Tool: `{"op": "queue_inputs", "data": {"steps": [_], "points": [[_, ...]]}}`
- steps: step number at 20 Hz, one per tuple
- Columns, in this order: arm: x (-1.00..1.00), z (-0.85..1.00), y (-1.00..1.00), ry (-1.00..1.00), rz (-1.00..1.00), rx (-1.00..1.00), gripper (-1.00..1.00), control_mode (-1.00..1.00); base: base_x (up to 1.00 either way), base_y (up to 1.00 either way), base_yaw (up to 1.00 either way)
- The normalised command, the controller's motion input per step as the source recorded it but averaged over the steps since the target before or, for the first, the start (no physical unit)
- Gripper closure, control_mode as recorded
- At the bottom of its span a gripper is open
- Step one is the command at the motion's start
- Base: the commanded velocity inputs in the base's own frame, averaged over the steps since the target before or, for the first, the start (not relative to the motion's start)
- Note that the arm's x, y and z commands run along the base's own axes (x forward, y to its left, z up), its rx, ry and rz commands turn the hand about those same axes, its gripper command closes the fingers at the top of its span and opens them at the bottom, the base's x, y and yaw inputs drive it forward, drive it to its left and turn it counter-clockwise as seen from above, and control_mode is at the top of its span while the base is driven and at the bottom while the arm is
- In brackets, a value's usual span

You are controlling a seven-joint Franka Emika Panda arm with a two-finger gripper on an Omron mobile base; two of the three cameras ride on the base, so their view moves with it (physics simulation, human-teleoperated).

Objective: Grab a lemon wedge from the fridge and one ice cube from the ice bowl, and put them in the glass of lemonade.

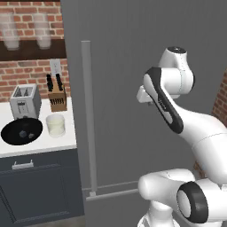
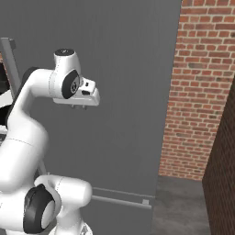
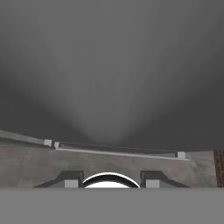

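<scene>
Nearest the base, the gripper [image 2: 79, 107] hangs in front of the closed fridge [image 1: 133, 66], fingertips spread apart around nothing. Its bar handle [image 1: 88, 115] stands upright at the door's left edge. Farther left on the counter [image 1: 44, 144], the ice bowl [image 1: 21, 131] sits beside the glass of lemonade [image 1: 56, 125]; contents blurred.

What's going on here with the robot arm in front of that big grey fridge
The white arm is raised in front of the fridge, whose door is shut, and its gripper points down with nothing between the fingers. It is not touching the long bar handle. On the white counter to the left, the ice bowl and the glass of lemonade sit untouched near a toaster and knife block.
</scene>
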Motion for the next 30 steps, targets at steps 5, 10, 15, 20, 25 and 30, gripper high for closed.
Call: {"op": "queue_inputs", "data": {"steps": [5,10,15,20,25,30], "points": [[-0.35,-0.01,-0.03,0.00,0.00,0.00,-1.00,-1.00,0.00,0.00,0.00],[-0.40,-0.02,0.40,-0.03,0.00,-0.01,-1.00,-1.00,0.00,0.00,0.00],[-0.07,-0.01,0.40,-0.03,0.00,-0.04,-1.00,1.00,-0.11,0.60,0.01],[0.00,0.00,0.00,0.00,0.00,0.00,-1.00,1.00,-0.04,1.00,0.00],[0.00,0.00,0.00,0.00,0.00,0.00,-1.00,1.00,0.05,1.00,0.00],[0.00,0.00,0.00,0.00,0.00,0.00,-1.00,1.00,0.32,0.81,-0.01]]}}
